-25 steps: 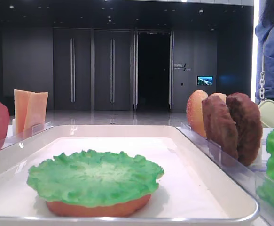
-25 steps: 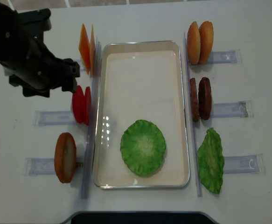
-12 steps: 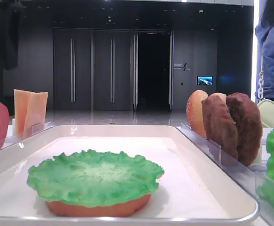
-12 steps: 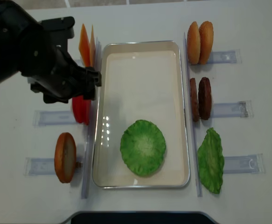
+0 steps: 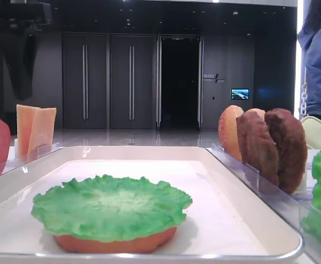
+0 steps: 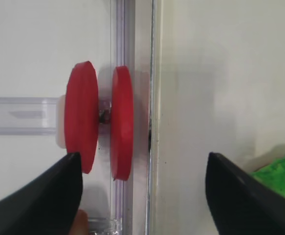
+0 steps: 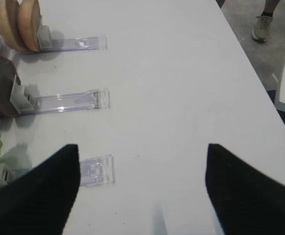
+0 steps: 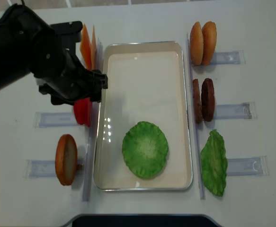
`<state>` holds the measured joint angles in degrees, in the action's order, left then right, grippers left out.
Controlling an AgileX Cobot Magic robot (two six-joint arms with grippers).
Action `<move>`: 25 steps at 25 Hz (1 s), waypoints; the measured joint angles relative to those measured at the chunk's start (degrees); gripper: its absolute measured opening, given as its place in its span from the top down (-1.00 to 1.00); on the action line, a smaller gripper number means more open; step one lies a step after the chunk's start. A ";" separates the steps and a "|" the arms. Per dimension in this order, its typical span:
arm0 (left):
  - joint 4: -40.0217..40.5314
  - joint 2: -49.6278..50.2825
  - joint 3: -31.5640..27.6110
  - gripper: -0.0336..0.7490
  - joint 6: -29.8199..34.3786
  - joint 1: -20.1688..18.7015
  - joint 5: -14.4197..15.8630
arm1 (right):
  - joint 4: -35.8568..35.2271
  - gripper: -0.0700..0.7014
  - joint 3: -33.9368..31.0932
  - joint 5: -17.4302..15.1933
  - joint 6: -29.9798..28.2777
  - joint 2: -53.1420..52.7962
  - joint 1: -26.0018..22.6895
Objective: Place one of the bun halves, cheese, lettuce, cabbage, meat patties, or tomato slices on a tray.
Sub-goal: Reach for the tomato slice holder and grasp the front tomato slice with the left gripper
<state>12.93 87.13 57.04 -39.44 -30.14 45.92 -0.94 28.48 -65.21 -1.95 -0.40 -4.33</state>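
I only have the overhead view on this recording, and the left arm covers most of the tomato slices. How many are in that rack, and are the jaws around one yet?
Observer: Two tomato slices stand on edge in the clear rack. The left gripper is open, and its tips have not closed on either one.
Operator: Is anything under the lettuce on the tray?
Observer: Yes. The low front view shows the lettuce lying on an orange-tan bun half on the tray.
Operator: And the right gripper? It is out of my frame.
Observer: The right gripper is open over bare table, holding nothing, to the outer side of the racks.
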 joint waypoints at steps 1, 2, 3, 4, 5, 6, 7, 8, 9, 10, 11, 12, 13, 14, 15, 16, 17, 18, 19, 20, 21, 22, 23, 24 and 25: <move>0.00 0.29 0.00 -0.61 0.00 0.00 -0.36 | 0.00 -0.57 0.00 0.00 0.00 0.00 0.00; 0.00 0.58 0.06 -0.61 -0.05 0.00 -0.46 | 0.00 -0.57 0.00 0.00 0.00 0.00 0.00; -0.06 0.81 0.06 -0.61 -0.05 0.00 -0.71 | 0.00 -0.57 0.00 0.00 0.00 0.00 0.00; -0.06 1.09 0.06 -0.61 -0.05 0.00 -0.85 | 0.00 -0.57 0.00 0.00 0.00 0.00 0.00; -0.06 1.36 0.06 -0.61 -0.05 0.00 -1.07 | 0.00 -0.57 0.00 0.00 0.00 0.00 0.00; -0.06 1.59 0.06 -0.61 -0.05 0.00 -1.41 | 0.00 -0.57 0.00 0.00 0.00 0.00 0.00; -0.06 1.89 0.10 -0.61 -0.05 0.00 -1.63 | 0.00 -0.57 0.00 0.00 0.00 0.00 0.00; -0.06 2.24 0.30 -0.61 -0.05 0.00 -1.69 | 0.00 -0.57 0.00 0.00 0.00 0.00 0.00; -0.10 2.55 0.44 -0.61 -0.05 0.00 -1.91 | 0.00 -0.57 0.00 0.00 0.00 0.00 0.00; -0.10 2.80 0.78 -0.61 -0.05 0.00 -1.92 | 0.00 -0.57 0.00 0.00 0.00 0.00 0.00; -0.10 3.14 1.04 -0.61 -0.05 0.00 -2.04 | 0.00 -0.57 0.00 0.00 0.00 0.00 0.00; -0.10 3.45 1.24 -0.61 -0.05 0.00 -2.22 | 0.00 -0.57 0.00 0.00 0.00 0.00 0.00; -0.12 3.71 1.43 -0.61 -0.05 0.00 -2.34 | 0.00 -0.57 0.00 0.00 0.00 0.00 0.00; -0.12 4.07 1.68 -0.61 -0.05 0.00 -2.34 | 0.00 -0.57 0.00 0.00 0.00 0.00 0.00; -0.12 4.45 1.82 -0.61 -0.05 0.00 -2.47 | 0.00 -0.57 0.00 0.00 0.00 0.00 0.00; -0.12 4.74 1.88 -0.61 -0.05 0.00 -2.53 | 0.00 -0.57 0.00 0.00 0.00 0.00 0.00; -0.12 5.02 1.88 -0.61 -0.05 0.00 -2.59 | 0.00 -0.57 0.00 0.00 0.00 0.00 0.00; -0.12 5.37 1.88 -0.61 -0.05 0.00 -2.59 | 0.00 -0.57 0.00 0.00 0.00 0.00 0.00; -0.16 5.71 1.88 -0.61 -0.05 0.00 -2.59 | 0.00 -0.57 0.00 0.00 0.00 0.00 0.00; -0.16 6.01 1.88 -0.61 -0.05 0.00 -2.59 | 0.00 -0.57 0.00 0.00 0.00 0.00 0.00; -0.16 6.34 1.88 -0.61 -0.05 0.00 -2.59 | 0.00 -0.57 0.00 0.00 0.00 0.00 0.00; -0.16 6.64 1.88 -0.61 -0.05 0.00 -2.59 | 0.00 -0.57 0.00 0.00 0.00 0.00 0.00; -0.08 6.93 1.88 -0.61 -0.05 0.00 -2.59 | 0.00 -0.57 0.00 0.00 0.00 0.00 0.00; 0.03 7.14 1.88 -0.61 -0.05 0.00 -2.59 | 0.00 -0.57 0.00 0.00 0.00 0.00 0.00; 0.09 7.47 1.88 -0.61 -0.05 0.00 -2.59 | 0.00 -0.57 0.00 0.00 0.00 0.00 0.00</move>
<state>13.02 94.60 58.92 -39.49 -30.14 43.32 -0.94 28.48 -65.21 -1.95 -0.40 -4.33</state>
